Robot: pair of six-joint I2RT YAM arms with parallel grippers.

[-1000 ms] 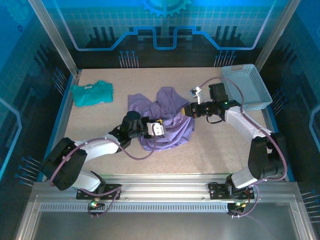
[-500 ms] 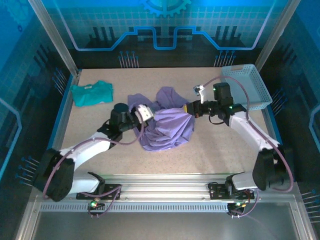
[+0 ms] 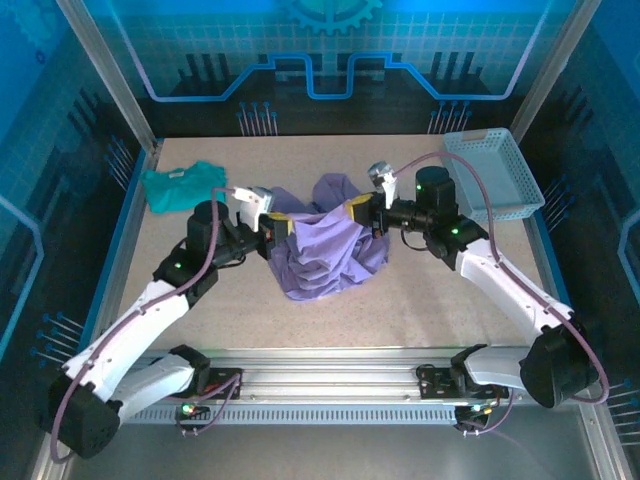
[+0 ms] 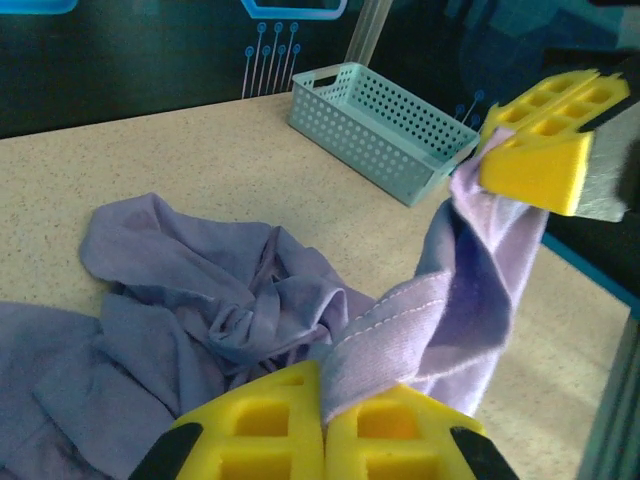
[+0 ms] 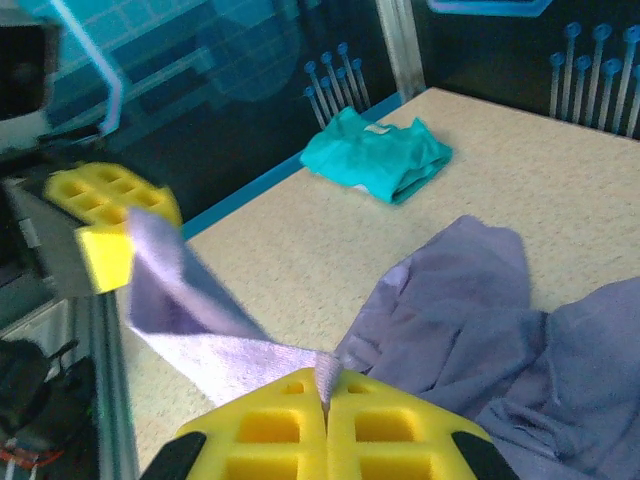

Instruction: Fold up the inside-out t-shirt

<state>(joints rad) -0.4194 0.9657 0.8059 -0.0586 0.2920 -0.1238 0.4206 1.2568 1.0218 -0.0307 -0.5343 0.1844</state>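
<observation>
- A robotics lab test cell, not a home or a shop: the speckled table (image 3: 430, 290) sits inside an enclosure of bare aluminium frame posts (image 3: 105, 75).
- The back panel (image 3: 330, 60) glows blue with printed gear and circuit-line graphics (more showpiece than wall).
- The left arm (image 3: 150, 305) and the right arm (image 3: 500, 285), white and black with exposed cables, are bolted to a slotted metal rail (image 3: 330, 385) at the near edge.
- The left gripper (image 4: 322, 405) and the right gripper (image 5: 325, 405) have yellow moulded finger pads.
</observation>
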